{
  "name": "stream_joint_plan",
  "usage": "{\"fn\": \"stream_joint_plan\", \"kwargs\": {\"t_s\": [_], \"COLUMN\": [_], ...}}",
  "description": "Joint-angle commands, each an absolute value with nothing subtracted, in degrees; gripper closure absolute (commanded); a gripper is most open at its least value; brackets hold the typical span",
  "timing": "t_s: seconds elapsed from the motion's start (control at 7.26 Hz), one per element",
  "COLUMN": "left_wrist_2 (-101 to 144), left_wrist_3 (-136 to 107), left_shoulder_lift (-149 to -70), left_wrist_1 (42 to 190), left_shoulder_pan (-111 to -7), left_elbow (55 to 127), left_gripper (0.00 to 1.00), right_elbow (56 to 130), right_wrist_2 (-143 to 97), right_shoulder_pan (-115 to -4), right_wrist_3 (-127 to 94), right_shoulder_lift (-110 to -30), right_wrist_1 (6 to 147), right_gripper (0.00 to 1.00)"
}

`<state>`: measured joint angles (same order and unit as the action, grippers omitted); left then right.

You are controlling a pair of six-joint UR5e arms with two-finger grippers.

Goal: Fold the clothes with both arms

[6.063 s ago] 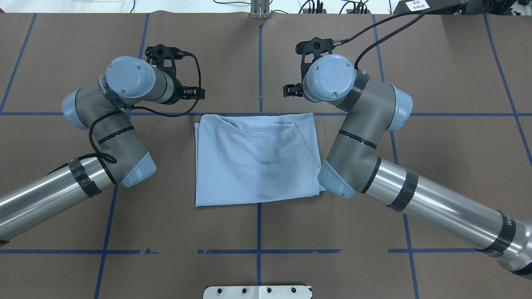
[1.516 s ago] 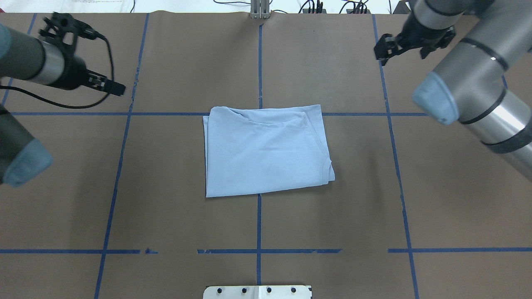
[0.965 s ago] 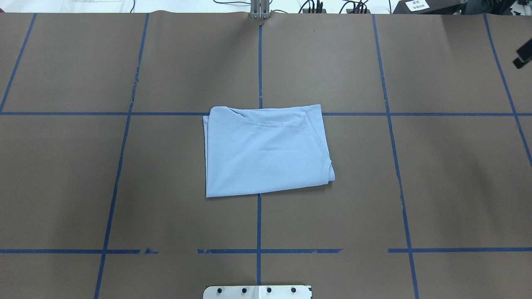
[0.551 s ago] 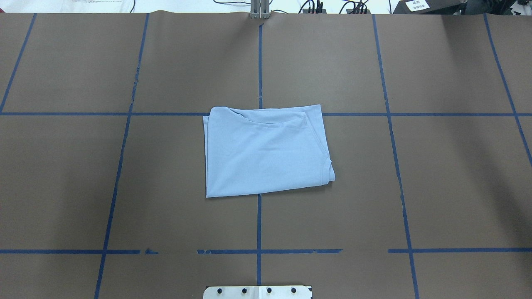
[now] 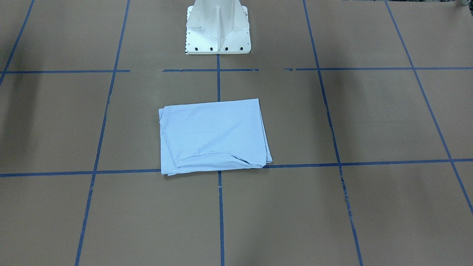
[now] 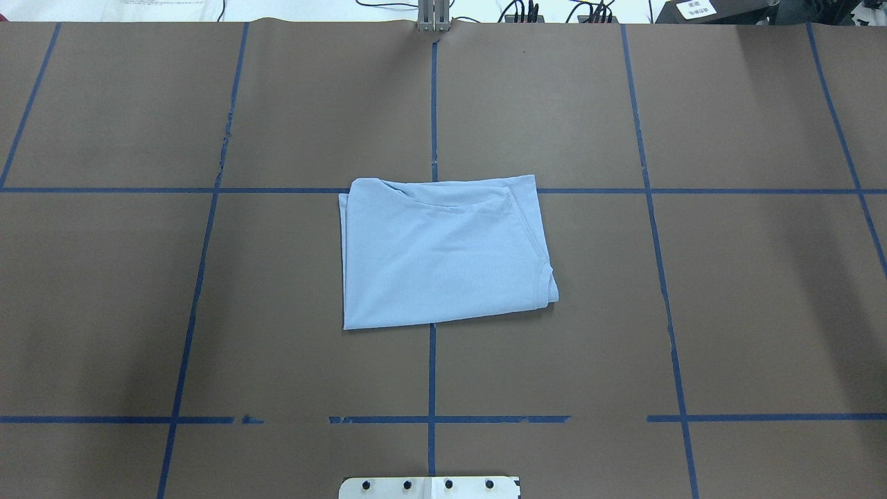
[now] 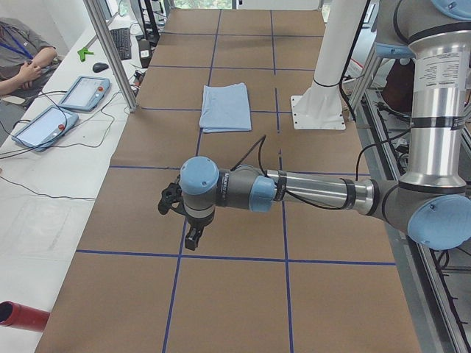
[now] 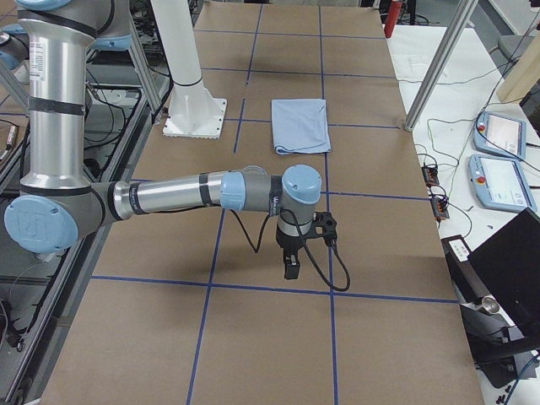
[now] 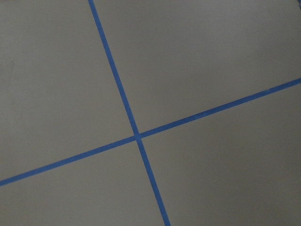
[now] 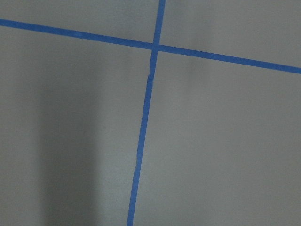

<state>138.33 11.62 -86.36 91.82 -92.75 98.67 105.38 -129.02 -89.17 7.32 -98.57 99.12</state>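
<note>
The light blue T-shirt (image 6: 443, 253) lies folded into a flat rectangle at the middle of the brown table, with nothing touching it. It also shows in the front-facing view (image 5: 214, 135) and in both side views (image 7: 226, 107) (image 8: 301, 125). Its print and neck label are hidden. Both arms are out of the overhead view. My left gripper (image 7: 193, 237) hangs over bare table far out to the left of the shirt. My right gripper (image 8: 291, 266) hangs over bare table far out to the right. I cannot tell whether either is open or shut. Both wrist views show only table and blue tape.
The white pedestal base (image 5: 218, 26) stands at the robot side of the table (image 6: 208, 312). Two control tablets (image 7: 85, 92) lie on the white bench beyond the far edge, near a seated operator (image 7: 22, 55). An aluminium post (image 8: 439, 67) stands at the far edge.
Both arms have swung away from the shirt and out of the overhead view, left arm leftward and right arm rightward. The shirt has lain still for the last 1.5 s.
</note>
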Motion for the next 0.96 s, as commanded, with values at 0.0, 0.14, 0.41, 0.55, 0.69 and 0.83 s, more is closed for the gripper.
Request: {"fn": "stream_joint_plan", "kwargs": {"t_s": [0.0,0.14,0.41,0.55,0.69,0.83], "left_wrist_2": [138.78,138.43,138.34,138.34,138.34,138.34], "left_wrist_3": [11.25,11.25,11.6,11.43,11.43,11.43], "left_shoulder_lift": [-84.81,-84.81,-84.81,-84.81,-84.81,-84.55], "left_wrist_1": [91.58,91.58,91.93,91.93,91.93,91.85], "left_shoulder_pan": [-92.99,-92.99,-92.9,-92.55,-92.55,-92.55], "left_elbow": [99.32,99.49,100.45,100.55,100.55,100.72], "left_gripper": [0.0,0.0,0.0,0.0,0.0,0.0], "right_elbow": [105.73,105.12,105.47,105.47,105.38,105.38], "right_wrist_2": [-131.48,-131.57,-131.22,-131.74,-131.83,-131.84], "right_shoulder_pan": [-90.78,-90.88,-90.88,-90.88,-90.79,-90.79], "right_wrist_3": [7.29,7.29,8.17,8.09,8.0,7.82], "right_shoulder_lift": [-101.51,-100.82,-101.33,-101.34,-101.51,-101.6], "right_wrist_1": [97.12,97.12,97.03,97.03,97.12,97.29], "right_gripper": [0.0,0.0,0.0,0.0,0.0,0.0]}}
